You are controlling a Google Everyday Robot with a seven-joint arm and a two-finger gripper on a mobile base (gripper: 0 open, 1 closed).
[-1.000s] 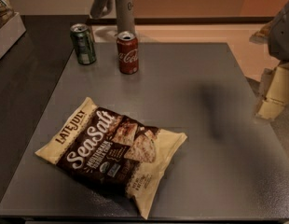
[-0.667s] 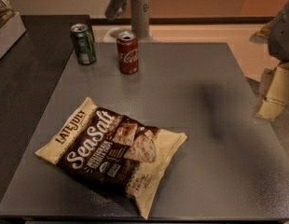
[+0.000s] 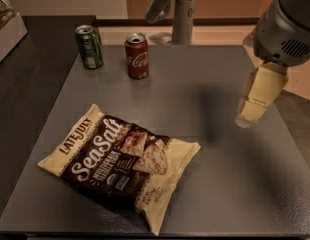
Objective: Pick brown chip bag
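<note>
The brown chip bag (image 3: 120, 163) lies flat on the grey table (image 3: 205, 184), front left, with "LATE JULY" and "Sea Salt" lettering facing up. My gripper (image 3: 256, 98), cream coloured, hangs from the grey wrist housing (image 3: 287, 24) at the right. It is above the table's right side, well to the right of the bag and clear of it. It holds nothing that I can see.
A green can (image 3: 89, 46) and a red Coca-Cola can (image 3: 137, 55) stand upright at the back left of the table. A grey arm link (image 3: 175, 9) rises behind the table's far edge. A darker counter (image 3: 30, 79) adjoins on the left.
The gripper has moved left, from the right edge in over the table's right side. The arm link at the back has shifted right. The bag and cans have not moved.
</note>
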